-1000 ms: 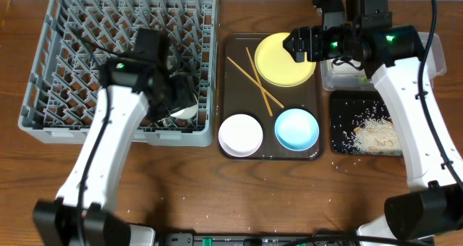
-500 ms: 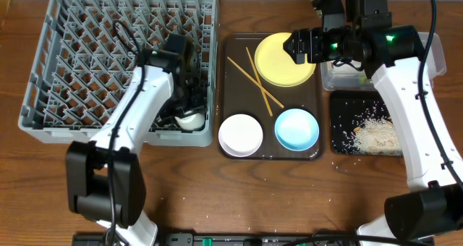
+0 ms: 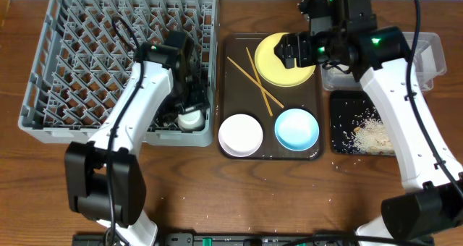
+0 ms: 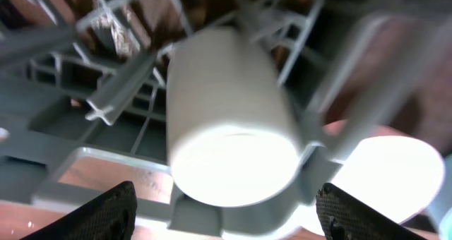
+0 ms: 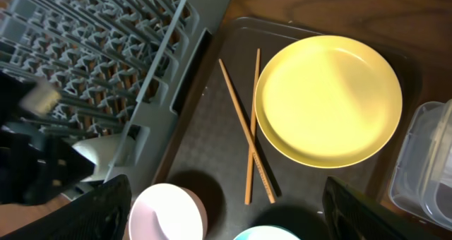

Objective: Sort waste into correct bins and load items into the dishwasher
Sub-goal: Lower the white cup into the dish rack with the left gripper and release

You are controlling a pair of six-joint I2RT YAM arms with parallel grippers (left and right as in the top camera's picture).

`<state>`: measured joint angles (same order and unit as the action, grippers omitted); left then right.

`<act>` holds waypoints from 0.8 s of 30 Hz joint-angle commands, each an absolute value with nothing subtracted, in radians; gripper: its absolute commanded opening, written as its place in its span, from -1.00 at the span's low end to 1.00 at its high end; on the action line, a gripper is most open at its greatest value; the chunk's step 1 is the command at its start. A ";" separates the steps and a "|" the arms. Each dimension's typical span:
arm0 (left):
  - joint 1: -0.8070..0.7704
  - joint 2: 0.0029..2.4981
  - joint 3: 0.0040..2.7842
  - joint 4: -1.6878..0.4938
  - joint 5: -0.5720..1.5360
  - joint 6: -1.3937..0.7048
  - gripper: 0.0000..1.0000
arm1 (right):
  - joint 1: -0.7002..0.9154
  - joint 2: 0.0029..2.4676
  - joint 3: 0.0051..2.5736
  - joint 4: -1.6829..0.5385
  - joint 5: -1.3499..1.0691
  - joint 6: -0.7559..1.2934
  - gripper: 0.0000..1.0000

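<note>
A small white cup (image 4: 229, 120) stands upside down among the pegs at the front right corner of the grey dish rack (image 3: 43, 126). My left gripper (image 4: 224, 201) is open just behind it, fingers wide apart and clear of the cup (image 3: 190, 119). Over the yellow plate (image 3: 275, 66) my right gripper (image 3: 291, 49) hovers open and empty. The right wrist view shows the plate (image 5: 328, 99), the crossed wooden chopsticks (image 5: 248, 138) and the white bowl (image 5: 168, 212) between the fingers of the right gripper (image 5: 236, 219). The light-blue bowl (image 3: 296, 128) sits beside the white bowl (image 3: 241, 134).
Plate, bowls and chopsticks (image 3: 257, 79) rest on a brown serving tray (image 3: 235, 94). To its right sit a clear tub (image 3: 428, 52) and a black tray (image 3: 338, 98) holding rice scraps (image 3: 372, 134). Small crumbs dot the wooden table's front.
My left gripper has opened wider and let go of the cup, which now rests in the rack's corner. The right arm has shifted slightly left over the plate.
</note>
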<state>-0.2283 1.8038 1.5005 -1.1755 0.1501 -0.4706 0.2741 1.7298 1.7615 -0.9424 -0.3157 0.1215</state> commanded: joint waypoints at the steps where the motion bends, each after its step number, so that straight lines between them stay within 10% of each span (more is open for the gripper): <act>1: -0.231 1.718 1.597 -1.196 0.133 -0.461 0.65 | 0.295 1.763 1.765 -0.942 -0.258 0.120 0.69; 24: -0.252 1.548 1.625 -1.150 0.032 -0.502 0.64 | 0.323 1.950 1.765 -0.899 -0.019 0.412 0.25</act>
<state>-0.2520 1.5448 1.6165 -1.1484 0.0719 -0.4934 0.2890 1.8973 1.7615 -0.9028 -0.0437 0.3744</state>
